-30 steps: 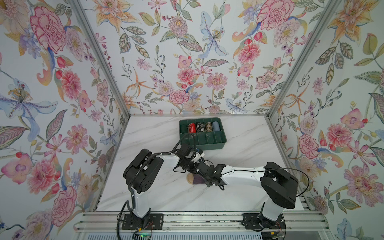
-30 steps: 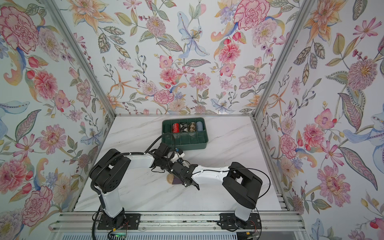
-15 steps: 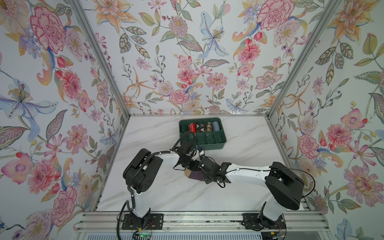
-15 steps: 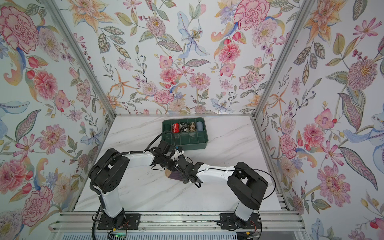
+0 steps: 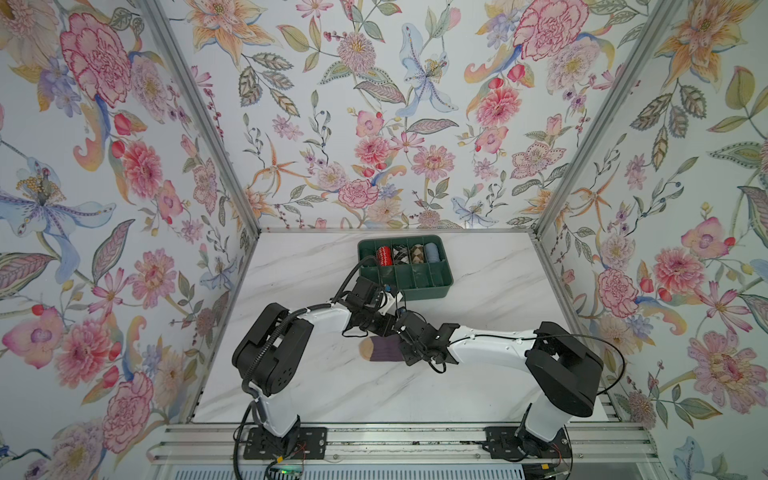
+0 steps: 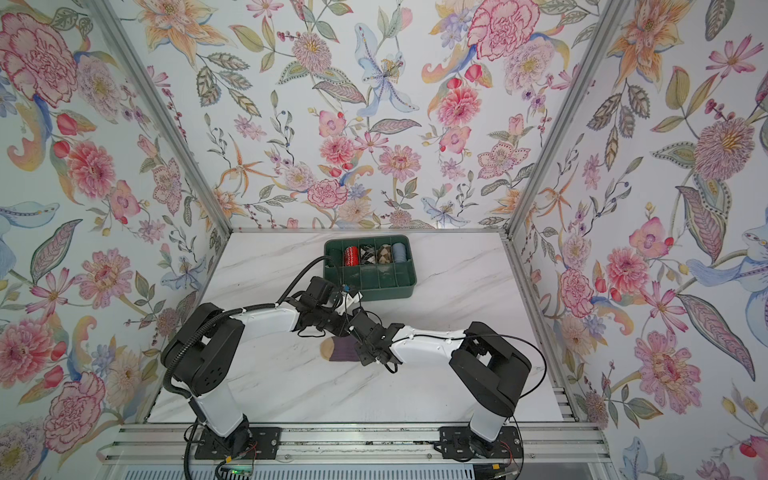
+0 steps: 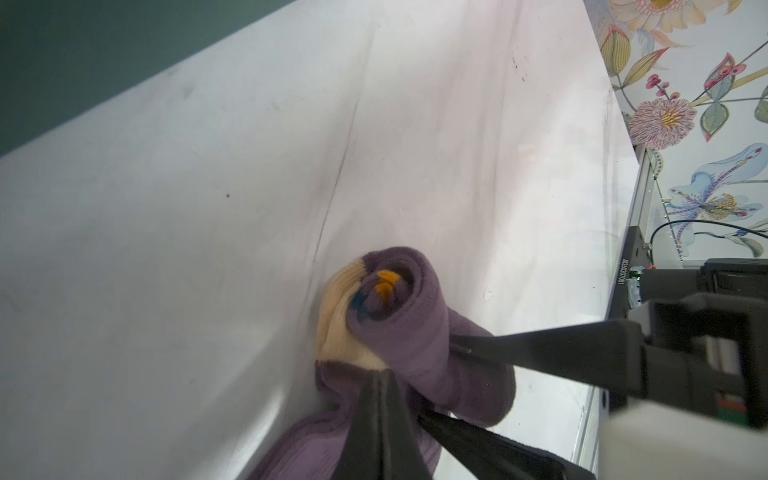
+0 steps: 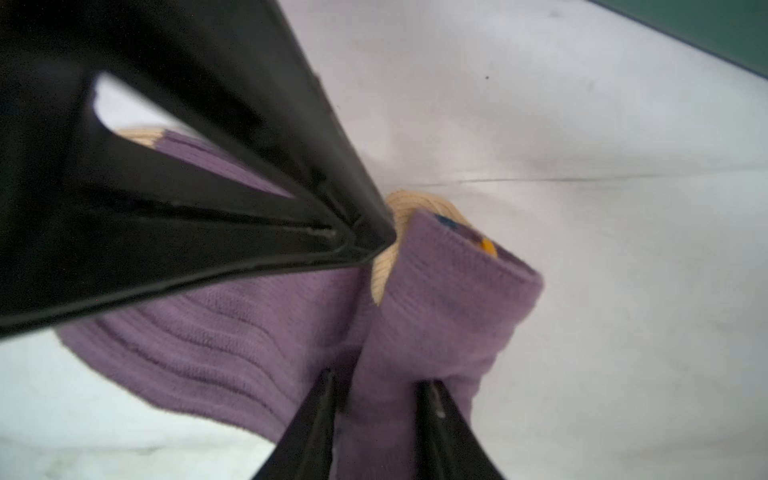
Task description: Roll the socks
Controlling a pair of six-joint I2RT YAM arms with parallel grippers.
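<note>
A: Where does the left gripper (image 8: 363, 240) stand?

B: Its jaws are closed to a point; the tip hovers just above the dusty-purple socks (image 7: 409, 320) at the tan heel patch, right against the rolled end; whether any fabric is nipped between them I cannot tell.

A: And the socks themselves?

B: On the marble counter (image 5: 332, 386), under both grippers; the cuff end is wound into a tight roll, orange and navy stripes showing in its core; the flat ribbed foot lies beneath the left gripper's fingers and runs out to the tan toe.

A: The right gripper (image 8: 379, 388)?

B: Part open, straddling the roll with a finger on each side; it sits just beyond the left gripper's tip.

A: So which step is this?

B: Mid-roll, I judge; a good part of the foot is not yet wound. Next, the right gripper must turn the roll toward the toe without slackening; the left gripper must clear the roll's path and pin the flat part nearer the toe; loosen early and the core may spring open.
</note>
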